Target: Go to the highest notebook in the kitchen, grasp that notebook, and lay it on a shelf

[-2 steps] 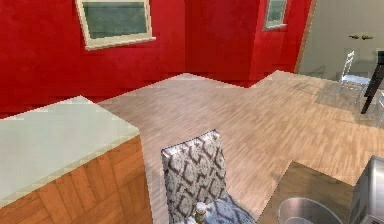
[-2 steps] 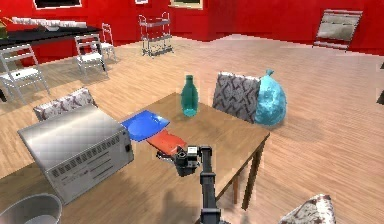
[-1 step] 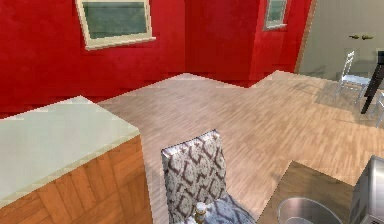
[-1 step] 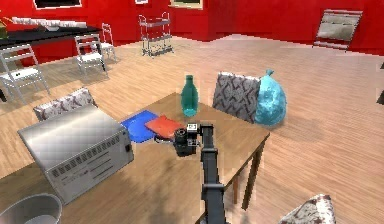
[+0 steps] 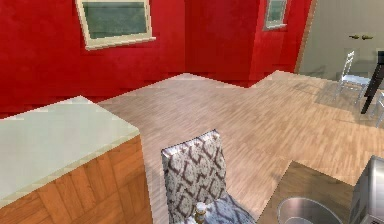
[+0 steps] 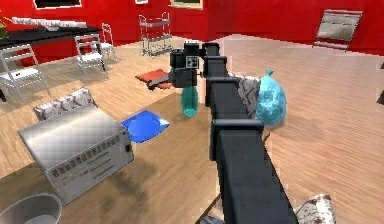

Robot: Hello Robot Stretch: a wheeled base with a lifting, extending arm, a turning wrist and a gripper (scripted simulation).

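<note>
1. Down at the arm side view's bottom edge, a metal bowl (image 6: 35, 210) was spotted on the brown worktop (image 6: 170, 170), and a silver toaster (image 6: 80, 150) was set just behind it.
2. In the forward view, a corner of that worktop was caught at lower right. A grey-patterned chair (image 5: 195, 175) was parked beside it, and a pale-topped wooden cabinet (image 5: 60, 140) was seen at lower left.
3. The dark arm (image 6: 240, 160) was stretched out over the worktop. A flat blue thing (image 6: 145, 127) was laid at the worktop's far edge, between the toaster and the arm.
4. And at the arm's end, the fingers (image 6: 181, 84) were found with an upright teal thing (image 6: 188, 102) right at them. Whether anything was held could not be told, and neither could how wide the fingers stood.
5. Just right of the arm, a crumpled light-blue thing (image 6: 270, 97) was set on the floor by a patterned chair (image 6: 247, 88).
6. Farther out, a flat red thing (image 6: 153, 75) was seen lying low beyond the worktop. Which of the two flat things was the notebook could not be told.
7. At the back, white chairs (image 6: 25, 65) were gathered by a dark table (image 6: 50, 35), and a wire rack (image 6: 155, 35) was stood before the red wall (image 6: 260, 15).
8. Across the forward view's wooden floor (image 5: 220, 100), a framed window (image 5: 115, 22) was set high in the red wall.
</note>
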